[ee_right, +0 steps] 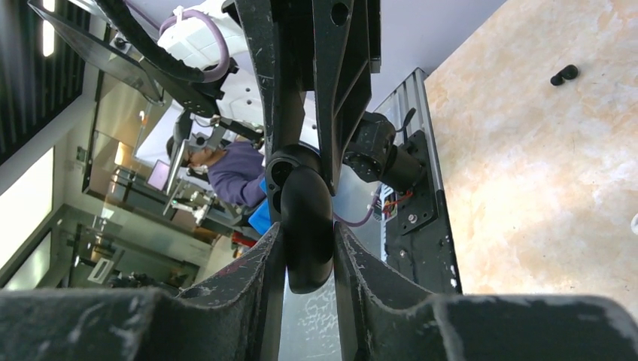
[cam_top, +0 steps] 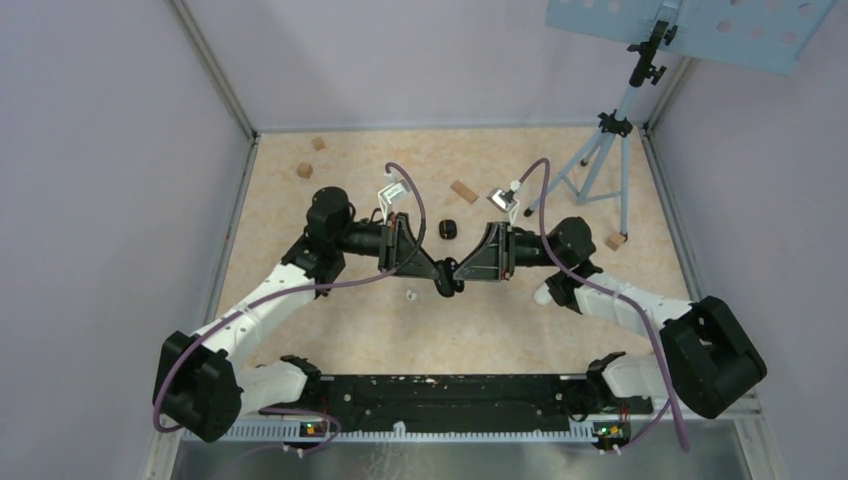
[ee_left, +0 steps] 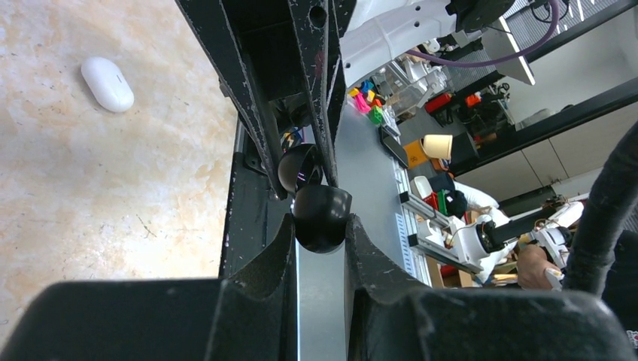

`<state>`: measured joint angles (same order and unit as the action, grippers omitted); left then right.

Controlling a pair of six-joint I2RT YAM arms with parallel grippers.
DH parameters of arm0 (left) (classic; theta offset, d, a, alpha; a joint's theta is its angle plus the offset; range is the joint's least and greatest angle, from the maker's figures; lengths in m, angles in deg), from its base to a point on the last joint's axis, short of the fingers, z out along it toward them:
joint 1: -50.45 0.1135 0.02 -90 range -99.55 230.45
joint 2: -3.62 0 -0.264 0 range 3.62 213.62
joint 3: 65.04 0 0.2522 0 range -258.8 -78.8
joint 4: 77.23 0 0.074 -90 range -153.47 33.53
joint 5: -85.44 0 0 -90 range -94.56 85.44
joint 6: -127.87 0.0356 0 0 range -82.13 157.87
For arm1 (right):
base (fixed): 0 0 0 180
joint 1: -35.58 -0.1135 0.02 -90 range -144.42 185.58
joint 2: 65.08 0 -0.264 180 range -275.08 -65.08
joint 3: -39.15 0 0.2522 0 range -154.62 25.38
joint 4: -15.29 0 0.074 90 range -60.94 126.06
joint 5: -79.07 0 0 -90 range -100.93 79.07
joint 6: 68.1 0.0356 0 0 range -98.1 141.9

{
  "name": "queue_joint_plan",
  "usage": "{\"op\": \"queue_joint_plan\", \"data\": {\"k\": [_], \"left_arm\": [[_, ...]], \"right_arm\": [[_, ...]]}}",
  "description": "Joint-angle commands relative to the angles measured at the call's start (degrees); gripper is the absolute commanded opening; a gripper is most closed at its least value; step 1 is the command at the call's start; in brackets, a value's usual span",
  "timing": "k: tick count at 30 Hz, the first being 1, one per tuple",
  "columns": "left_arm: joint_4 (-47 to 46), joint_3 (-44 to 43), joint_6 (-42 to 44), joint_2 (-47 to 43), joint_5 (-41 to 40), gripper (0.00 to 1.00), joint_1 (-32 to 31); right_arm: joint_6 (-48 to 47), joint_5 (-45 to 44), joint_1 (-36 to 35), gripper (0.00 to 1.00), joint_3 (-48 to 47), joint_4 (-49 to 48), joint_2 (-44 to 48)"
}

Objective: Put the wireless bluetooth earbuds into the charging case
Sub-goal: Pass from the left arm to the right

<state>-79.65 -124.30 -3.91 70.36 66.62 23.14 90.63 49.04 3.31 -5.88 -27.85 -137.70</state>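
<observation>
A black charging case point(ee_left: 320, 214) hangs above the table's middle, held by my left gripper. My left gripper point(ee_left: 320, 226) is shut on its rounded lower half. My right gripper point(ee_right: 308, 233) reaches in from the opposite side, its fingers still part open around the long black body of the case point(ee_right: 305, 203). In the top view the two grippers point(cam_top: 443, 278) point(cam_top: 462, 272) meet tip to tip. A white earbud point(ee_left: 107, 83) lies on the table just left of the left gripper, also seen from above point(cam_top: 411, 296). A black earbud point(ee_right: 564, 74) lies on the table farther off.
A black pebble-like case point(cam_top: 448, 229) sits behind the grippers. Tan wooden blocks lie at the back left point(cam_top: 304, 170), back middle point(cam_top: 463, 190) and right point(cam_top: 615, 240). A tripod stand point(cam_top: 610, 150) occupies the back right corner. Walls enclose the table.
</observation>
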Motion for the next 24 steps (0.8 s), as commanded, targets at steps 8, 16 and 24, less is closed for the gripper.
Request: {"op": "queue_joint_plan", "data": {"k": [8, 16, 24], "left_arm": [[-0.38, -2.98, 3.94, -2.23, 4.33, 0.0, 0.17], [2.73, -4.25, 10.76, -4.16, 12.23, 0.0, 0.15], [3.97, -4.59, 12.24, -1.2, 14.03, 0.0, 0.2]], "right_arm": [[6.37, 4.19, -0.86, 0.58, -0.78, -12.74, -2.19], [23.05, 6.07, -0.95, 0.66, 1.66, -41.8, -11.89], [23.02, 8.27, -1.57, 0.62, -0.66, -41.81, -10.81]]}}
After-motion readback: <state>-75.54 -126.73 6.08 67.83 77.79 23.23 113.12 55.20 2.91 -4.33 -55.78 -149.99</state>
